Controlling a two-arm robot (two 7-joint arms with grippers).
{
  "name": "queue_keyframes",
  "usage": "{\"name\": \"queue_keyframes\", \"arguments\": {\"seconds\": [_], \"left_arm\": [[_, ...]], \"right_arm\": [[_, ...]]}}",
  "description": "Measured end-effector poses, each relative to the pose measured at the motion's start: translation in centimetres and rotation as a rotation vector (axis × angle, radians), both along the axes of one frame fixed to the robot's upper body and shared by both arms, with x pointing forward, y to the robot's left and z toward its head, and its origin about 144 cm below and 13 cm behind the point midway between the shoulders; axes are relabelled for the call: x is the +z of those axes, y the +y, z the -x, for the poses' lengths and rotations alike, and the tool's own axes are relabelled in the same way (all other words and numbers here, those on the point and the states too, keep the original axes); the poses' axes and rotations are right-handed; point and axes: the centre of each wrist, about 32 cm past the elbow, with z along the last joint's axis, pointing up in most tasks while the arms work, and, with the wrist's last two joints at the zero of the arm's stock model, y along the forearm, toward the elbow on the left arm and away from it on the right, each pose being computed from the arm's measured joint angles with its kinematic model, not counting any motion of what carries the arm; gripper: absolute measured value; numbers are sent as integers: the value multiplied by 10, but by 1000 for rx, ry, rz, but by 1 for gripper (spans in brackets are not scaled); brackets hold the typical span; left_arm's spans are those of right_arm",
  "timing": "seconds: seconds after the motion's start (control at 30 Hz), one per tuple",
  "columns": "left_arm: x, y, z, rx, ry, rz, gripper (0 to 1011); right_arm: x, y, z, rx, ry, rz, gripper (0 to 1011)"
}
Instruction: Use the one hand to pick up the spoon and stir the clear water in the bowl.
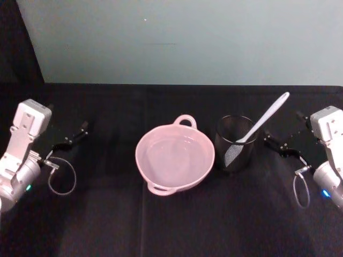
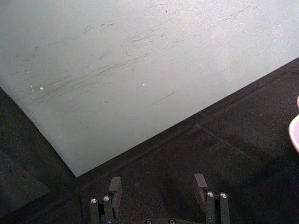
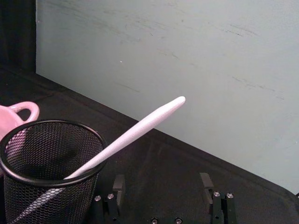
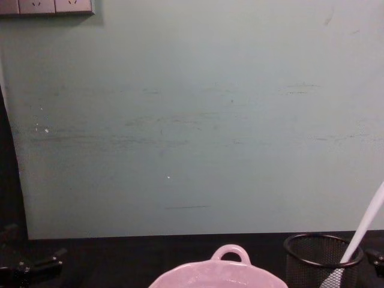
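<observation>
Spoon leans handle-up in the mesh cup, at 3 o'clock of the bowl. My right pincer hangs wide at the cup's 3 o'clock; my left pincer, also wide, sits at the bowl's 9 o'clock.

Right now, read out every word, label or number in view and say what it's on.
None can be read: no text shows on the bowl, spoon, mesh cup, left gripper, right gripper or wall plates.
</observation>
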Motion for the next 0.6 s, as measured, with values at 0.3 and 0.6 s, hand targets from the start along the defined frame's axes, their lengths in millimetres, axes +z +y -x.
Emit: {"name": "queue_keyframes", "arguments": {"seconds": [0.3,0.6], "left_arm": [[0,0,0,0,0,0,1011],[0,0,0,0,0,0,1011]], "right_arm": [[0,0,0,0,0,0,1004],[0,0,0,0,0,0,1004]]}}
